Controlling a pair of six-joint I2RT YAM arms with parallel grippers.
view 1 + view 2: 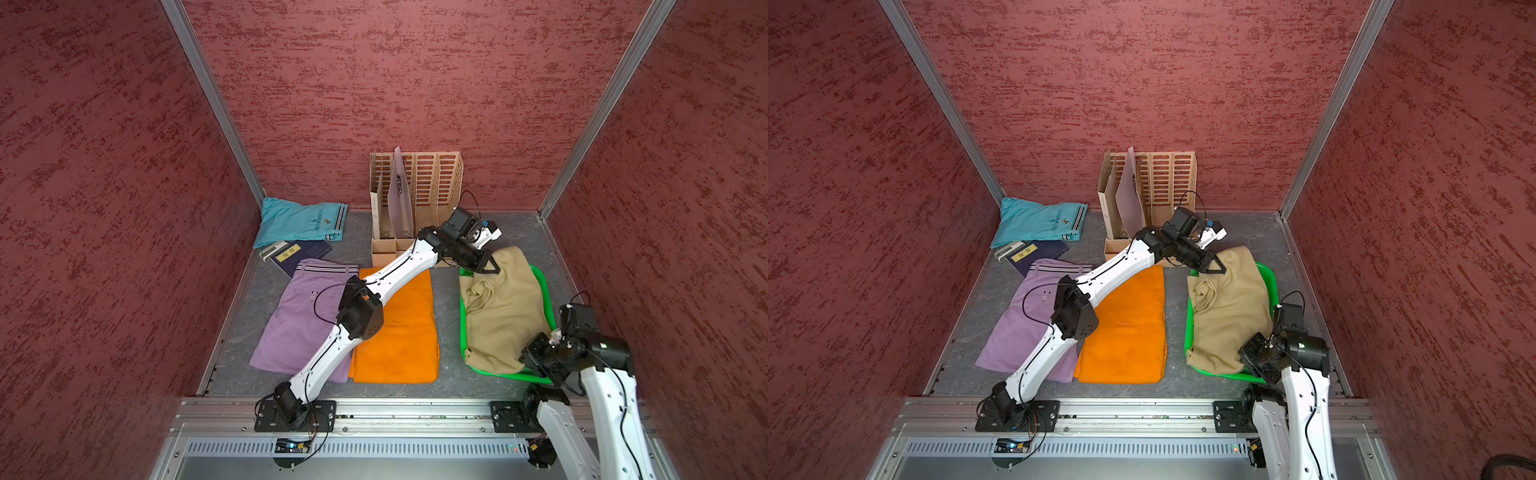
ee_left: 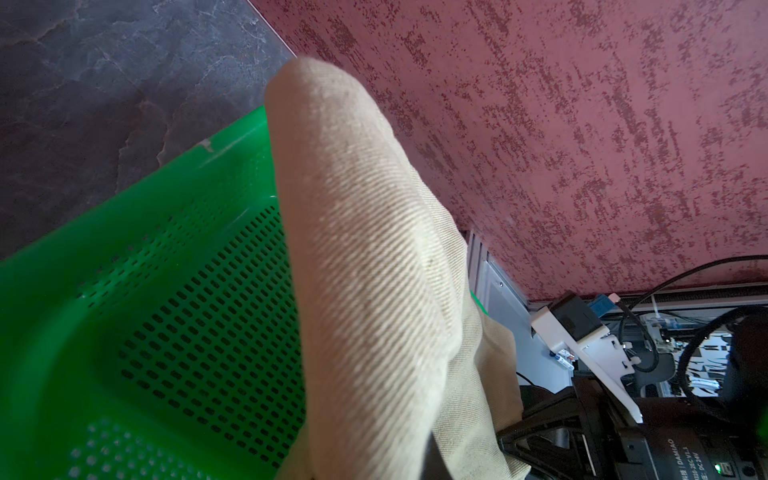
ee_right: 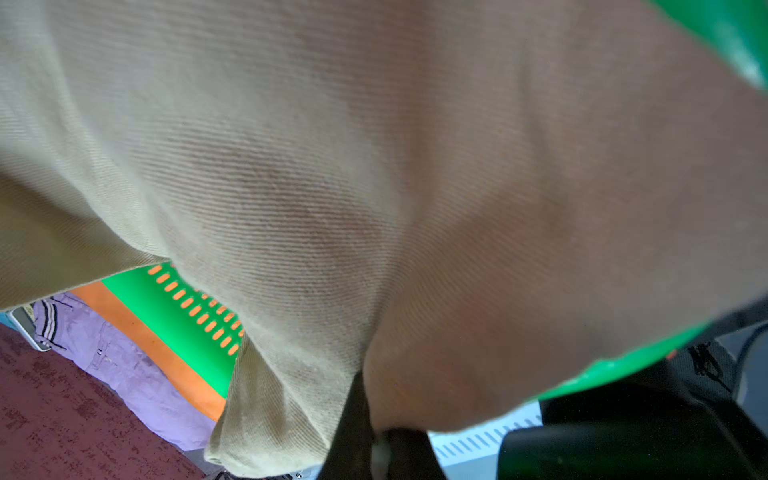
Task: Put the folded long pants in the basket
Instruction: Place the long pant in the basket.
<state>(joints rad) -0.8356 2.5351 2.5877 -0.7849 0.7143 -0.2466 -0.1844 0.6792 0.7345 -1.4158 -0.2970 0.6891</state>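
Observation:
The khaki-tan folded pants [image 1: 503,307] [image 1: 1229,307] are spread over the green basket [image 1: 540,282] [image 1: 1268,282], hiding most of it, and their far end passes over the far rim. My left gripper [image 1: 494,269] [image 1: 1222,270] is shut on the far left corner of the khaki cloth [image 2: 365,249], above the perforated basket wall [image 2: 166,291]. At the near right corner my right gripper [image 1: 527,360] [image 1: 1246,356] is shut on the same cloth [image 3: 332,166]. The orange pants [image 1: 399,328], the lilac pants [image 1: 299,316] and the turquoise pants [image 1: 299,222] lie flat on the table.
A beige slotted file organizer [image 1: 419,195] stands against the back wall, just behind the left wrist. A dark blue booklet [image 1: 303,253] lies between the turquoise and lilac pants. Red walls close in three sides. The left arm reaches across the orange pants.

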